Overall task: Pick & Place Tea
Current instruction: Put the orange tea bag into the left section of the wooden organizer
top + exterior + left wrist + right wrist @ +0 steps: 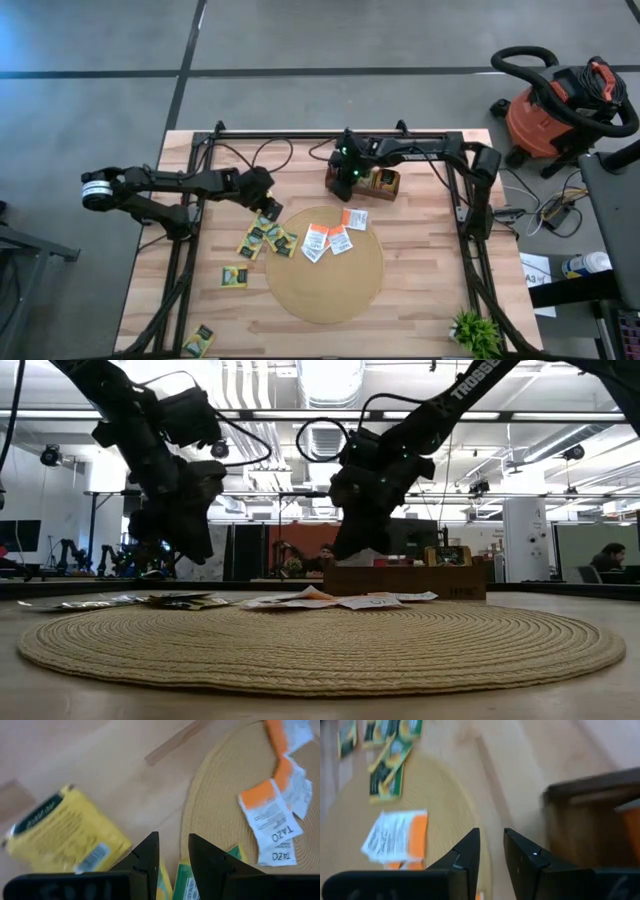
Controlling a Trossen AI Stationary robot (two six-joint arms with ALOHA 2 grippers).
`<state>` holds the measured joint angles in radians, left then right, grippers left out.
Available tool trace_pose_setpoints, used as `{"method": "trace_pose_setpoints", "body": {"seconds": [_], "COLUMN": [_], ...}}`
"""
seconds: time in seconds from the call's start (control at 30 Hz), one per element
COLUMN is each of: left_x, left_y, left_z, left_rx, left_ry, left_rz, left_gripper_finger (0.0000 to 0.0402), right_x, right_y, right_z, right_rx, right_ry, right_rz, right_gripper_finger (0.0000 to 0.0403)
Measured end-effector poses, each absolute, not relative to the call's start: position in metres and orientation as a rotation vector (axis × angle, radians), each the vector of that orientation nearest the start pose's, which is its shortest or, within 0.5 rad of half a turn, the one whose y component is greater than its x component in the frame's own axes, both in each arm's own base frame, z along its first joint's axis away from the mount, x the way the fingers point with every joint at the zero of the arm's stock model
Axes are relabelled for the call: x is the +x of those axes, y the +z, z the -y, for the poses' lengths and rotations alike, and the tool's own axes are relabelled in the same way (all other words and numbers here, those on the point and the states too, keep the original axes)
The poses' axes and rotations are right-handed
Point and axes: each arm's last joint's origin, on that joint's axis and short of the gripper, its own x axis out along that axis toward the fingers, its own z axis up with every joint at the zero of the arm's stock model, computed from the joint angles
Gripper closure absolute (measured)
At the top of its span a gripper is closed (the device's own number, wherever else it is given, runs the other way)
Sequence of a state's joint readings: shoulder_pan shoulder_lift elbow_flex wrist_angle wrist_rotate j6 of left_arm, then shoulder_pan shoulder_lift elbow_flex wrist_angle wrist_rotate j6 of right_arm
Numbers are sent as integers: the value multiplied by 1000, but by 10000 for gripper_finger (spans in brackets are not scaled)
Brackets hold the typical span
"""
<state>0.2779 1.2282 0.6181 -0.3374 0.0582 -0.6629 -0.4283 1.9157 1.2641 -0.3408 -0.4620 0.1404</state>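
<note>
Yellow-and-green tea sachets [265, 238] lie flat on the wooden table at the left rim of the round tan mat [325, 290]. Two more [235, 277] lie nearer the front edge. Orange-and-white sachets [330, 240] lie on the mat's far part. My left gripper [263, 207] hovers over the yellow group, slightly open [173, 851], with nothing between its fingers. My right gripper [346, 183] hangs at the left end of the long brown box [378, 183], slanting down. Its fingers [491, 845] are a narrow gap apart with nothing between them.
The box [405, 580] stands at the table's far middle, beyond the mat [320, 640]. A small green plant [476, 332] sits at the front right corner. Black arm frames run along both table sides. An orange vacuum cleaner [550, 105] stands on the floor beyond the table's far right.
</note>
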Motion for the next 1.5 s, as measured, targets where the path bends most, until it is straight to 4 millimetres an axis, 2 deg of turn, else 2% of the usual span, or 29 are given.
{"method": "trace_pose_setpoints", "body": {"seconds": [0.2, 0.53, 0.73, 0.97, 1.07, 1.2, 1.37, 1.5], "left_x": [217, 222, 230, 236, 243, 259, 287, 317], "left_y": [184, 189, 196, 202, 203, 199, 186, 179], "left_z": [-60, -63, -65, -65, -64, -57, -51, -54], "left_rx": [-634, -602, -582, -566, -552, -504, -469, -398], "left_ry": [446, 447, 422, 395, 367, 260, 205, 182], "left_rz": [-833, -754, -644, -559, -518, -464, -462, -494], "left_gripper_finger": [303, 303, 303, 303, 303, 303, 303, 303], "right_x": [359, 338, 326, 308, 299, 289, 271, 251], "right_y": [196, 240, 239, 233, 221, 203, 194, 192], "right_z": [143, 138, 130, 98, 87, 73, 56, 49], "right_rx": [411, 301, 323, 260, 359, 556, 785, 1000], "right_ry": [-108, -284, -276, -150, -131, -178, -317, -427], "right_rz": [-884, -843, -962, -1187, -1276, -1288, -1138, -961], "right_gripper_finger": [332, 330, 335, 332, 334, 333, 324, 313]}}
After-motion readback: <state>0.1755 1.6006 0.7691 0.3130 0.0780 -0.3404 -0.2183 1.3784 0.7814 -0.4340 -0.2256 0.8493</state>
